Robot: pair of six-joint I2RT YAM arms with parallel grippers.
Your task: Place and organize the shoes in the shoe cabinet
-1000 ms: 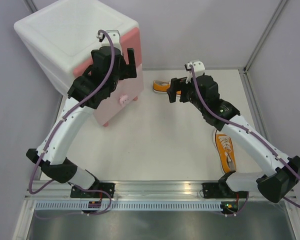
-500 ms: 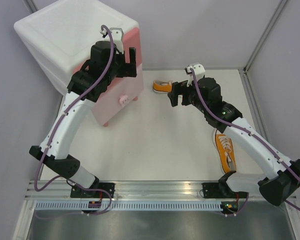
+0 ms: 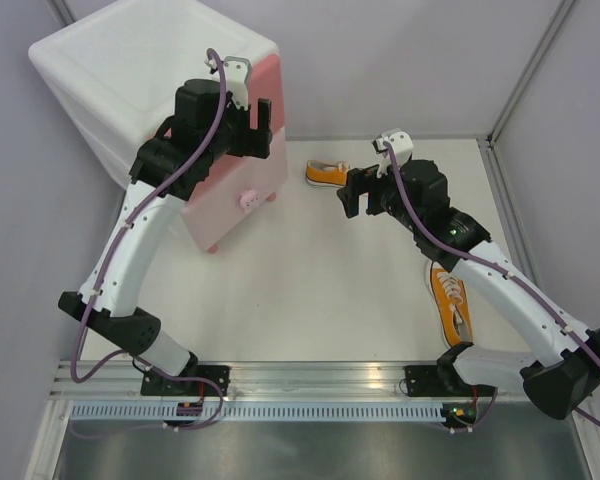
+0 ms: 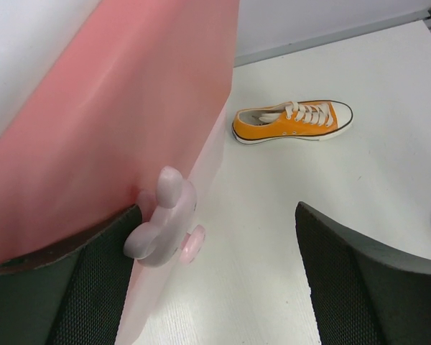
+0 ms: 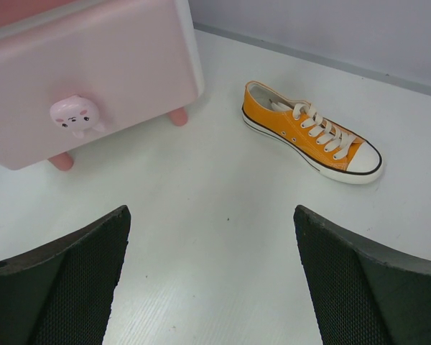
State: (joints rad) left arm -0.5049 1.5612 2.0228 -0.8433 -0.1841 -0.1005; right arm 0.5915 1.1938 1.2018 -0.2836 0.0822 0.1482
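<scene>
Step in hand, I judge: opening the top drawer of the shoe cabinet [image 3: 130,70], at 10 o'clock on the bench [image 3: 310,300].

Left gripper [image 4: 215,210]: jaws apart, straddling the upper knob [image 4: 161,219], not clamped.

Right gripper [image 5: 210,212]: jaws wide, empty.

Next: pinch the knob and pull toward 4 o'clock.

Orange shoe [image 5: 309,140] lies at 1 o'clock, near the drawer's path. The second orange shoe [image 3: 450,305] is at 4, under the right arm.

White links [image 3: 140,235], black joints [image 3: 195,108], purple cables [image 3: 74,345], black jaws.

One orange shoe [image 5: 312,140] near shoe cabinet [image 5: 115,65]
</scene>
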